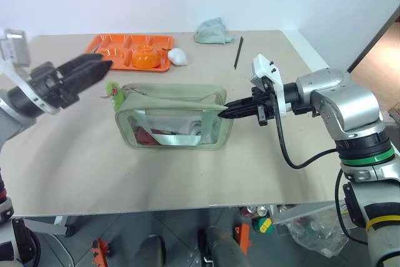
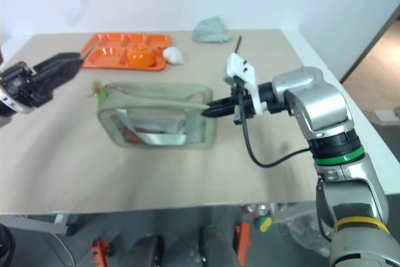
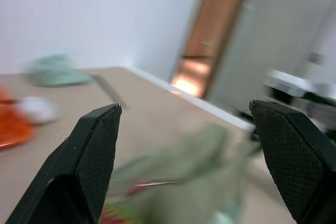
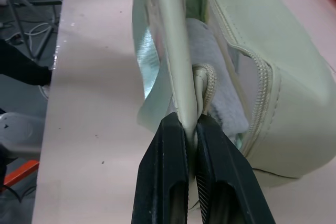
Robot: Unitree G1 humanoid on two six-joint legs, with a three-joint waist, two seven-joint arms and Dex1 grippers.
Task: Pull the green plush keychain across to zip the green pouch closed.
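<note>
Your right wrist view is showing the right gripper (image 4: 191,129) clamping the fabric edge (image 4: 176,45) of the pale sage-green rectangular pouch (image 1: 172,115), sitting mid-worktop (image 1: 94,173). The small lime-green fuzzy plush keychain (image 1: 115,93) is hanging at its left end, the left gripper (image 1: 94,70) hovering nearby, fingers apart

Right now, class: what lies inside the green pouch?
Through the clear side panel of the green pouch show something dark red, a silvery strip and a pale grey soft item. The opaque green fabric hides the rest.
</note>
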